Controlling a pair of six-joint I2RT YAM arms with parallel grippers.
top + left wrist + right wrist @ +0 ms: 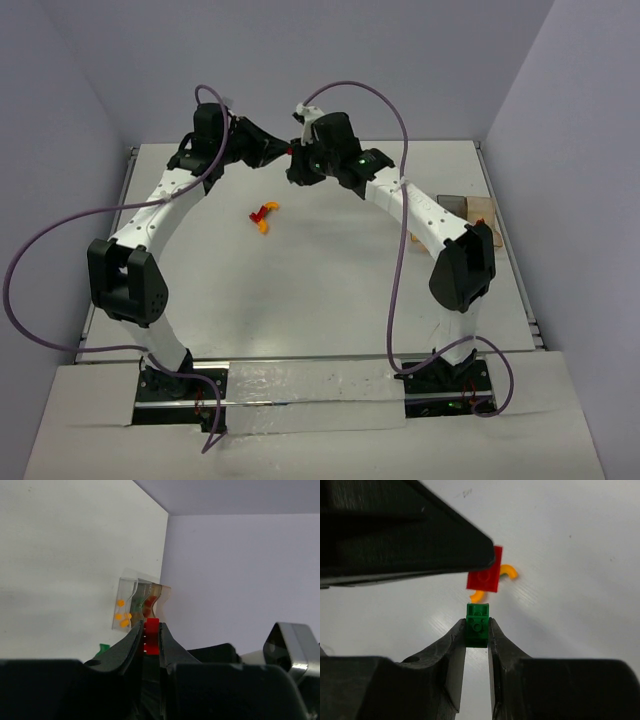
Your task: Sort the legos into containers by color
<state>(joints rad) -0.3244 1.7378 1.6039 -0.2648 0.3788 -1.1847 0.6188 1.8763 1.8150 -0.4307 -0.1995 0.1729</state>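
left gripper (151, 632) clamped narrow on a small red plastic brick (152, 639), lower centre of the left wrist view. row of three clear plastic bins (131, 586) sits just above it at the white table (60, 555) edge, with orange plastic bits (120, 603) in the leftmost bin. right gripper (477, 632) pinches a small green plastic brick (477, 622), centre frame. beyond it the left gripper holds up the red plastic brick (485, 577), with orange curved pieces (509, 571) on the table below. black arm bulk (395, 530) blocks the upper left.

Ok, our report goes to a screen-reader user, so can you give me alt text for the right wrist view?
The right pincer grips a small green brick between its two dark fingers, above a white table. Just beyond are a red brick held by the other pincer and, on the table below, curved orange bits; a large black shape fills the upper left.
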